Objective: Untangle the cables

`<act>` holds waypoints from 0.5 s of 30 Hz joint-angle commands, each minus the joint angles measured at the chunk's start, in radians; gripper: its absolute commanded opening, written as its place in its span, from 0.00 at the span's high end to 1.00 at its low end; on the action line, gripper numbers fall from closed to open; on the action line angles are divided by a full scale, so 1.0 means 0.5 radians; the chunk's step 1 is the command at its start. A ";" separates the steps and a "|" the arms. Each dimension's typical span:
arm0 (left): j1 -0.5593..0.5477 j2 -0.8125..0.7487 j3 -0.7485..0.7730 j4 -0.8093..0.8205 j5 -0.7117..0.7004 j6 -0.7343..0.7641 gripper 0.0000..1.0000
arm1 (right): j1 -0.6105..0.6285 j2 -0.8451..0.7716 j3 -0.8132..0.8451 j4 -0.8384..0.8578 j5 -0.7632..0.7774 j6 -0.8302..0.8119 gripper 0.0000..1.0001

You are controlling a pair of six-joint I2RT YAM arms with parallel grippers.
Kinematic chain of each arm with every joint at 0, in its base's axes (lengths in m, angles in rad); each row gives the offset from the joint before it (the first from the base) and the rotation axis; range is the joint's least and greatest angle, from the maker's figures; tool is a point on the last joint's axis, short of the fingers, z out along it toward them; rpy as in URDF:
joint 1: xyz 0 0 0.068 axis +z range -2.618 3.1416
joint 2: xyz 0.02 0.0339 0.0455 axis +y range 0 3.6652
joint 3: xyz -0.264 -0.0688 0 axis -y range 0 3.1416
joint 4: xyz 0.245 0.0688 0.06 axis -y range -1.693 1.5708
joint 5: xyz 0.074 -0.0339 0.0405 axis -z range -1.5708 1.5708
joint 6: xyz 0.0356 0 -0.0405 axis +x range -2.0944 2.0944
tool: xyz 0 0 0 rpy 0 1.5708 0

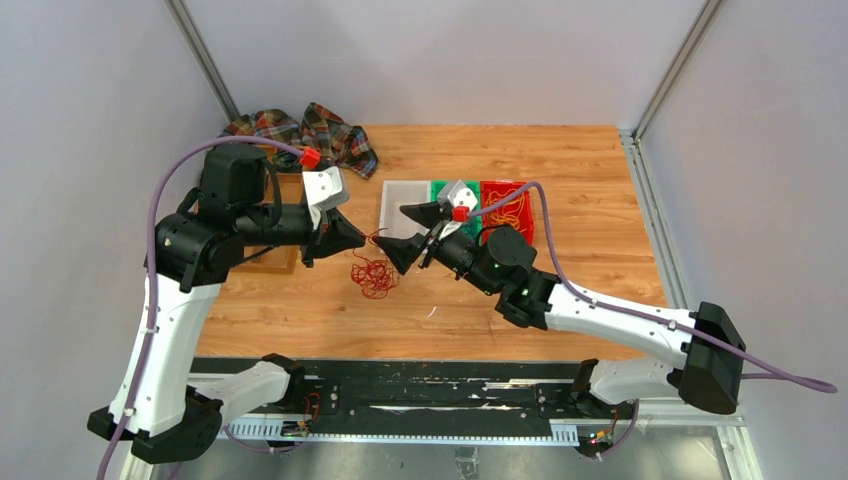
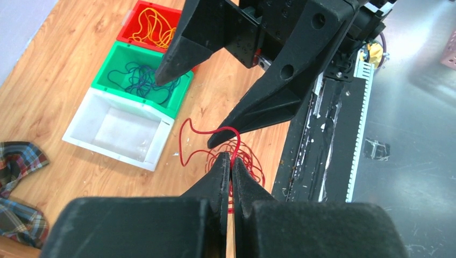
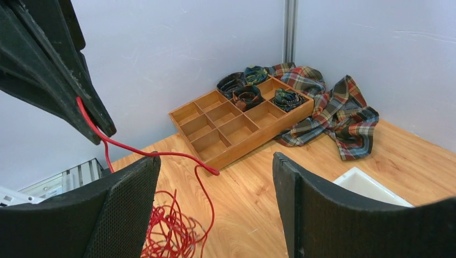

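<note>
**Left gripper** (image 2: 232, 163): fingers pressed together on one strand of the red cable (image 1: 374, 277), held above the bench (image 1: 600, 180).

**Right gripper** (image 3: 215, 185): fingers set wide apart, holding nothing. It faces the left gripper, and the raised strand passes just beside one of its fingers.

**Red cable:** the remainder lies in a loose heap on the bench below both grippers, left of centre.

**Bins:** a row at mid-bench, beside the heap.
- White bin (image 2: 118, 129)
- Green bin (image 2: 107, 70), holding the dark blue cable (image 2: 140, 80)
- Red bin (image 2: 130, 24), holding the yellow-orange cable (image 2: 153, 27)

**Far left corner:** a wooden compartment box (image 3: 236, 126) with dark coiled rolls (image 3: 247, 94), and a plaid cloth (image 3: 333, 110) touching it.
</note>
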 commanded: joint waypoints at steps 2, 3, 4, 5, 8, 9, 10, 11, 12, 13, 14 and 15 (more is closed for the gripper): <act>-0.047 0.014 0.101 -0.010 0.005 -0.037 1.00 | 0.004 0.084 0.097 0.053 -0.035 -0.019 0.24; -0.056 0.020 0.111 -0.010 0.016 -0.049 1.00 | 0.004 0.106 0.105 0.076 -0.033 -0.012 0.24; -0.063 0.026 0.123 -0.009 0.028 -0.059 1.00 | 0.004 0.126 0.108 0.101 -0.031 -0.004 0.24; -0.069 0.033 0.146 -0.010 0.048 -0.074 1.00 | 0.003 0.152 0.115 0.132 -0.023 0.008 0.24; -0.079 0.073 0.210 -0.010 0.115 -0.125 1.00 | 0.004 0.241 0.132 0.210 0.018 0.059 0.22; -0.081 0.091 0.233 -0.008 0.128 -0.140 1.00 | 0.004 0.272 0.134 0.247 0.009 0.087 0.22; -0.083 0.106 0.258 -0.008 0.141 -0.153 1.00 | 0.004 0.317 0.134 0.279 -0.010 0.126 0.21; -0.083 0.126 0.284 -0.009 0.154 -0.160 0.99 | 0.004 0.341 0.135 0.301 -0.013 0.162 0.21; -0.088 0.140 0.306 -0.009 0.164 -0.160 0.99 | 0.004 0.373 0.138 0.320 -0.013 0.196 0.21; -0.087 0.156 0.325 -0.009 0.172 -0.160 1.00 | 0.007 0.414 0.129 0.343 -0.003 0.229 0.21; -0.087 0.172 0.346 -0.009 0.178 -0.157 1.00 | 0.007 0.444 0.120 0.371 0.006 0.265 0.21; -0.087 0.187 0.367 -0.010 0.183 -0.157 1.00 | 0.007 0.474 0.112 0.390 0.011 0.287 0.20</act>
